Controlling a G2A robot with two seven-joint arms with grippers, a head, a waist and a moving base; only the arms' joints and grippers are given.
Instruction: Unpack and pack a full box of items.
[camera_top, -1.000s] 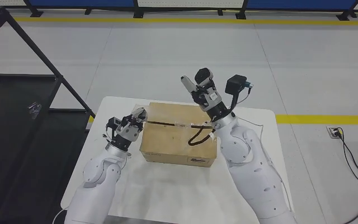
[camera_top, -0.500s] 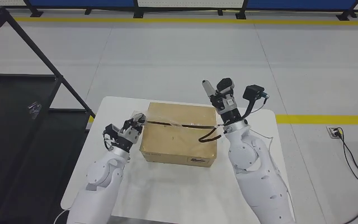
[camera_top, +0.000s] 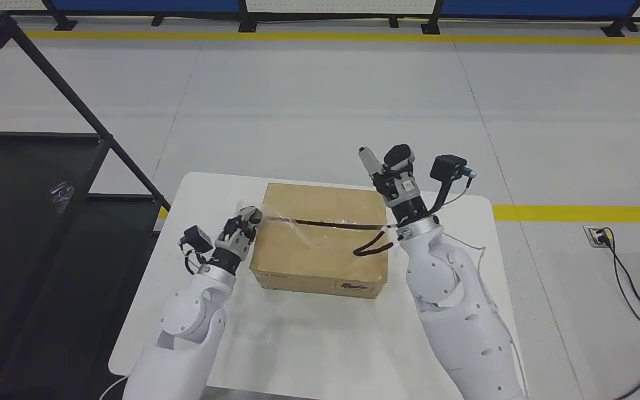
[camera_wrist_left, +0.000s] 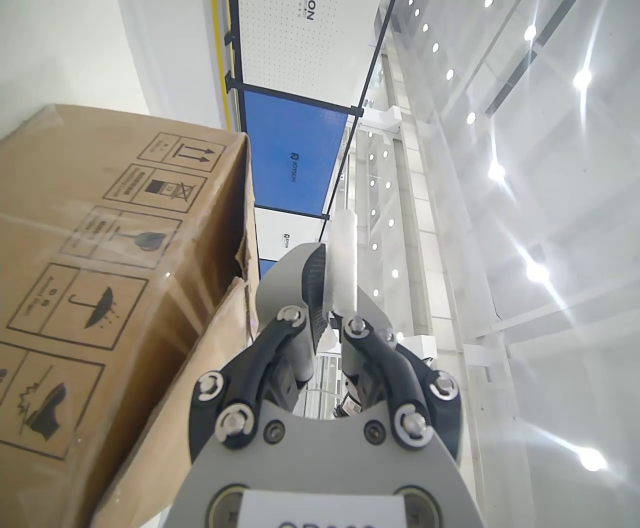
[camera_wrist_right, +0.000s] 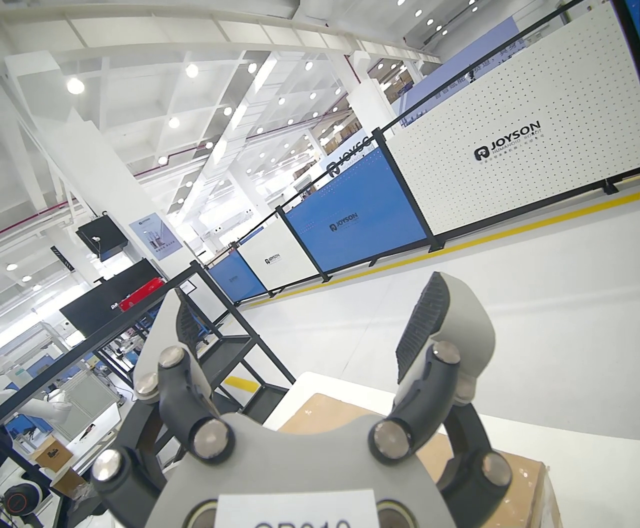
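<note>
A brown cardboard box (camera_top: 320, 250) sits closed on the white table (camera_top: 300, 330), with a dark seam running across its top. My left gripper (camera_top: 243, 220) is at the box's left edge, shut on the end of a clear tape strip (camera_top: 280, 222) that stretches back over the lid. The left wrist view shows the tape strip (camera_wrist_left: 345, 240) pinched in the left gripper (camera_wrist_left: 332, 260), beside the box's printed side (camera_wrist_left: 100, 250). My right gripper (camera_top: 385, 158) hangs open above the box's far right corner. In its own view the right gripper (camera_wrist_right: 305, 320) holds nothing, with the box (camera_wrist_right: 325, 407) below.
A black metal rack (camera_top: 60, 200) stands off the table's left side. Bare table lies in front of the box and to its right. A yellow line (camera_top: 560, 212) marks the floor beyond the right edge.
The right gripper swung from over the box's middle to its far right corner. The left gripper dropped lower and slightly toward the front at the box's edge, drawing the tape strip out.
</note>
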